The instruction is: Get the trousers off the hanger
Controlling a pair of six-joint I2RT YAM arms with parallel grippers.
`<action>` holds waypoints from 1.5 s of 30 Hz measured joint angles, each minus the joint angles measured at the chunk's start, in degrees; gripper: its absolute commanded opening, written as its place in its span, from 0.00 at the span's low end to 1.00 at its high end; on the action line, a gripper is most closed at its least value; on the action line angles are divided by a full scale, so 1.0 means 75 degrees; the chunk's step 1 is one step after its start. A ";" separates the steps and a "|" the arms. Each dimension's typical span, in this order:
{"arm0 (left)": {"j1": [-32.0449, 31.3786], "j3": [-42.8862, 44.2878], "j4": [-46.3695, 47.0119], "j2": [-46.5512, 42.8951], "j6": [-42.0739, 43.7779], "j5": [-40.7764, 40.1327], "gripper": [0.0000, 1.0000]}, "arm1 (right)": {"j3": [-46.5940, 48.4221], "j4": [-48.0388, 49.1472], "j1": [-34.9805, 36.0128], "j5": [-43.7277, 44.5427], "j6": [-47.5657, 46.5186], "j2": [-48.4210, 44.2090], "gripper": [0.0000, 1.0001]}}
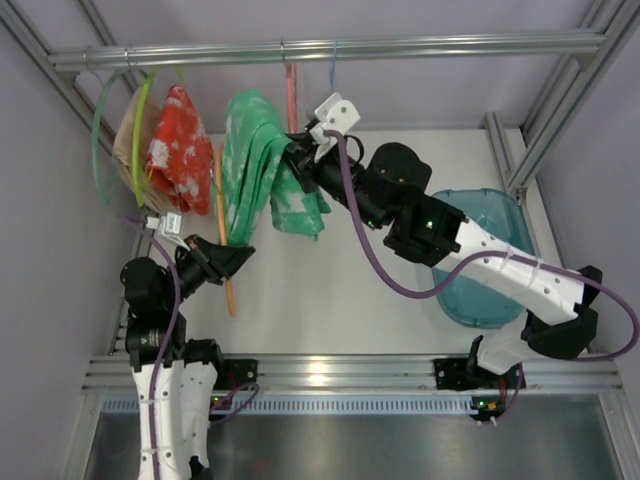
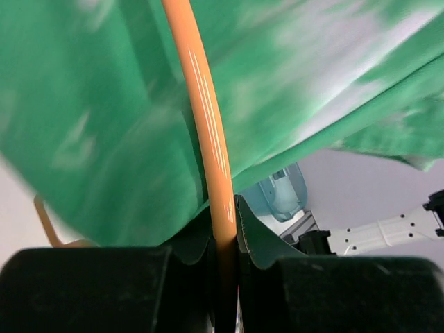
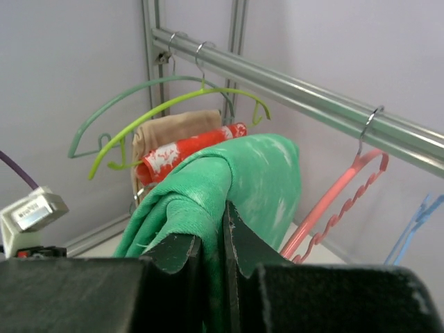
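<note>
1. The left arm rises from its base at the near left with the elbow folded. Its wrist turns to the right, so the left gripper point(image 1: 236, 256) points toward the middle of the table.
2. The left gripper is clamped on the hanger point(image 1: 221, 215). In the left wrist view the thin orange rod point(image 2: 208, 132) passes straight between the closed fingers point(image 2: 260, 239) and runs up across the green cloth.
3. The right arm stretches from the near right base diagonally over a teal bin point(image 1: 490, 290). This puts the right gripper point(image 1: 296, 152) high up, near the metal rail point(image 1: 330, 48).
4. The right gripper is pinched tight on a fold of the trousers point(image 1: 255, 160). In the right wrist view the green cloth point(image 3: 208, 187) is bunched between its fingers point(image 3: 243, 239).
5. The trousers are draped over the hanger and hang below the rail, between the red garment point(image 1: 180, 150) and the pink-red hanger point(image 1: 291, 90). They lie just beyond the left gripper. Their right edge is in the right gripper's grasp.
</note>
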 measured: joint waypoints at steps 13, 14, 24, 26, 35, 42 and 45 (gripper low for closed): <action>0.0035 -0.0761 -0.1483 -0.0055 0.0449 -0.0580 0.00 | 0.0659 0.0839 -0.0035 0.0090 0.0189 -0.1099 0.00; 0.0035 -0.0761 -0.1489 -0.0076 0.0481 -0.0577 0.00 | 0.0659 0.0828 -0.0035 0.0061 0.0207 -0.1207 0.00; 0.0035 -0.0758 -0.1536 -0.0079 0.1032 -0.0513 0.00 | -0.0740 0.0411 -0.0831 -0.1198 0.0714 -0.3040 0.00; 0.0035 -0.0758 -0.1536 -0.0079 0.1078 -0.0513 0.00 | -0.1078 0.0178 -0.1285 -0.1510 0.0898 -0.3462 0.00; 0.0035 -0.0554 -0.1580 0.0309 0.1329 -0.0525 0.00 | -0.2681 -0.0898 -0.3687 -0.2556 0.1979 -0.5718 0.00; 0.0035 -0.0323 -0.1588 0.0662 0.1480 -0.0548 0.00 | -0.3168 -0.2212 -0.6475 -0.1740 0.2454 -0.7510 0.00; 0.0035 -0.0221 -0.1585 0.0868 0.1562 -0.0513 0.00 | -0.3293 -0.2806 -0.7446 -0.1105 0.2512 -0.8239 0.00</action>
